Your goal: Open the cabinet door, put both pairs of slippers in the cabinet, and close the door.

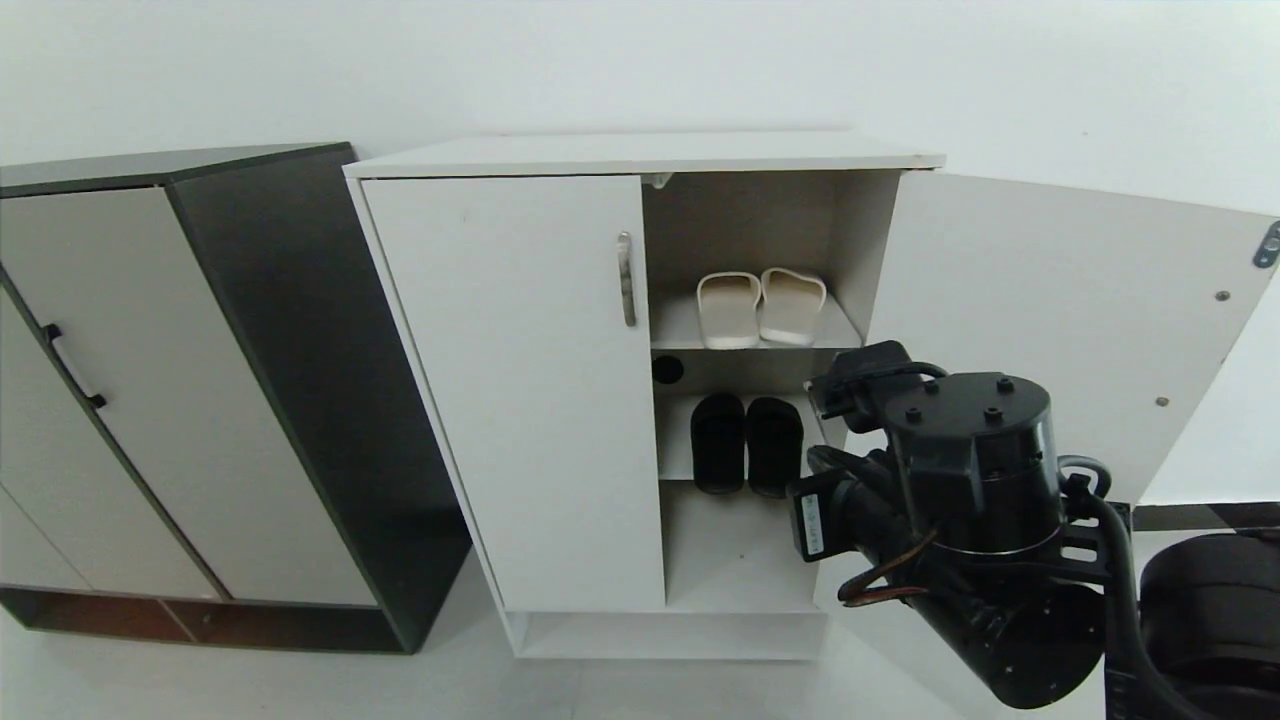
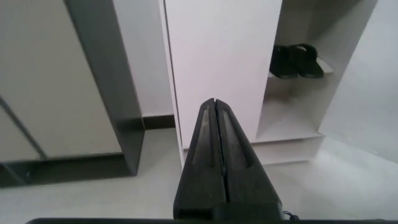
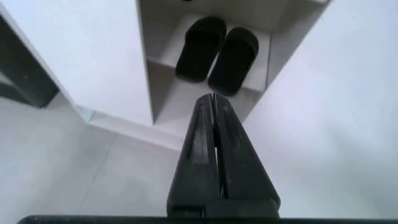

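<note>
The white cabinet (image 1: 640, 155) has its right door (image 1: 1050, 300) swung wide, with white slippers (image 1: 760, 308) shelved above black slippers (image 1: 746, 443), so only closing seems left: the empty right hand (image 3: 214, 99), pressed together, must push that door shut.

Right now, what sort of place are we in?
Likely an indoor room staged as an entryway: a white cabinet with cream slippers and black slippers on its shelves, a dark cabinet beside it, bare white wall behind.
</note>
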Controlling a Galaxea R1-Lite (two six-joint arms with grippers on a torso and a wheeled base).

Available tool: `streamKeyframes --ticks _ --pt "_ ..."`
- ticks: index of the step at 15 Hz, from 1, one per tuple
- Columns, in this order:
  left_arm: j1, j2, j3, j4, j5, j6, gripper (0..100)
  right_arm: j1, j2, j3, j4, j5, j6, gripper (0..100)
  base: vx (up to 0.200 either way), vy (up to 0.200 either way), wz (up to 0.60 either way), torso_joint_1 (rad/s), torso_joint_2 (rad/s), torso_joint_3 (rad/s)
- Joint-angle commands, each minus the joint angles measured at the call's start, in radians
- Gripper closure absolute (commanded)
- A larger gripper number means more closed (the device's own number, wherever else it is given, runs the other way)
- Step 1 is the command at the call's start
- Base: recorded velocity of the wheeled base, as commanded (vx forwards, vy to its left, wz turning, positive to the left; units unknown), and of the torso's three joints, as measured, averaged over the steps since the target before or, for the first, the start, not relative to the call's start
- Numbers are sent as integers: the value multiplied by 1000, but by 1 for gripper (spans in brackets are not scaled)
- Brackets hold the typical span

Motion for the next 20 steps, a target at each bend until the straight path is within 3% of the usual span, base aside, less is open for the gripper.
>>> streamKeyframes --ticks 1,5,20 --pt "0 0 0 2 0 0 100 1 1 2 0 0 0 100 -200 0 0 2 7 2" --pt "0 0 0 0 0 0 100 1 2 10 0 8 0 100 -200 0 0 0 5 4" --pt "0 0 0 0 0 2 100 1 7 22 0 20 -4 100 0 0 0 0 0 0"
